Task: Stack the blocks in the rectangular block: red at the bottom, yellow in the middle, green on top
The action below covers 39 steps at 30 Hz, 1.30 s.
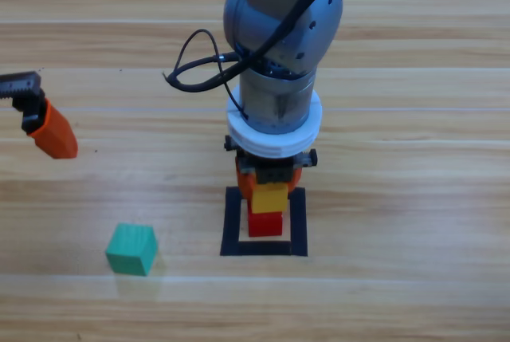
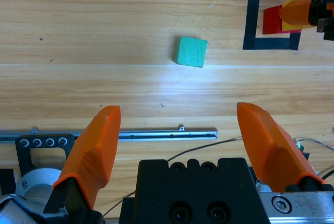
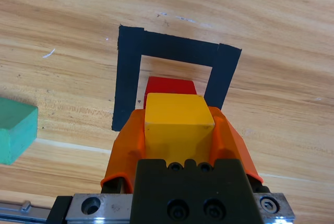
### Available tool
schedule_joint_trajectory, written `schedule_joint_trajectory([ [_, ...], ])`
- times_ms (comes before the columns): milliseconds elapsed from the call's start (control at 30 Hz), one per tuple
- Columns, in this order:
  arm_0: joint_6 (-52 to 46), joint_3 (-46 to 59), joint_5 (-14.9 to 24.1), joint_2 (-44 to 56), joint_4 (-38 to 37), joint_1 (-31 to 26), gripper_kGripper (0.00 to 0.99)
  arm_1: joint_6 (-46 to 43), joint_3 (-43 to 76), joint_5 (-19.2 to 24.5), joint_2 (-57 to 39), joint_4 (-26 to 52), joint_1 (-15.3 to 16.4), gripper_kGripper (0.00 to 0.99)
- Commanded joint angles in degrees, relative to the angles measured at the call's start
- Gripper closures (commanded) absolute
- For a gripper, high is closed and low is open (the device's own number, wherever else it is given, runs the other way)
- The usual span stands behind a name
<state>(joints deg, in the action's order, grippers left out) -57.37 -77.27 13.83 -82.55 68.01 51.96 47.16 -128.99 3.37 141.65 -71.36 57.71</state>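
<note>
While the right gripper (image 1: 269,185) pinches the yellow cube (image 1: 268,196) between its orange jaws, it holds that cube directly over the red cube (image 1: 265,223); whether the two cubes touch cannot be told; the red cube sits inside the square of black tape (image 1: 232,222) on the wooden tabletop (image 1: 414,198); the green cube (image 1: 131,249) lies on the bare wood well to the left of the tape, slightly nearer; the left gripper (image 2: 180,145) waits at the far left edge, its jaws spread wide with nothing between them.
</note>
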Motion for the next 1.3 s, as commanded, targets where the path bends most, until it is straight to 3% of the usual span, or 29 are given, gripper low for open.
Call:
schedule_joint_trajectory([
  [33, 0.6, 1.1, -0.3, 0.6, -0.5, 0.3, 0.047, 0.7, -0.7, -0.7, 3.6, -1.0, 1.7, 0.99],
  [833, 0.8, 1.2, -0.5, 0.5, -0.9, 0.3, 0.047, 0.7, -1.6, -0.5, 3.9, -1.9, 2.4, 0.99],
  [900, 0.8, 1.2, -0.5, 0.5, -0.9, 0.3, 0.047, 0.5, -1.9, -0.5, 3.9, -1.9, 2.4, 0.907],
  [967, 0.8, 1.2, -0.5, 0.6, -0.9, 0.3, 0.047, 0.5, -2.2, -0.5, 4.2, -1.9, 2.4, 0.714],
  [1000, 0.8, 1.2, -0.4, 0.5, -0.9, 0.3, 0.047, 0.7, -2.2, -0.4, 4.5, -2.1, 2.4, 0.203],
  [1033, 0.8, 1.2, -0.5, 0.6, -0.9, 0.3, 0.047, 0.8, -2.2, -0.4, 4.5, -2.2, 2.4, 0.025],
  [1300, 0.7, 1.3, -0.4, 0.5, -0.9, 0.3, 0.047, 0.7, -2.7, 0.2, 3.9, -2.6, 2.4, 0.0],
])
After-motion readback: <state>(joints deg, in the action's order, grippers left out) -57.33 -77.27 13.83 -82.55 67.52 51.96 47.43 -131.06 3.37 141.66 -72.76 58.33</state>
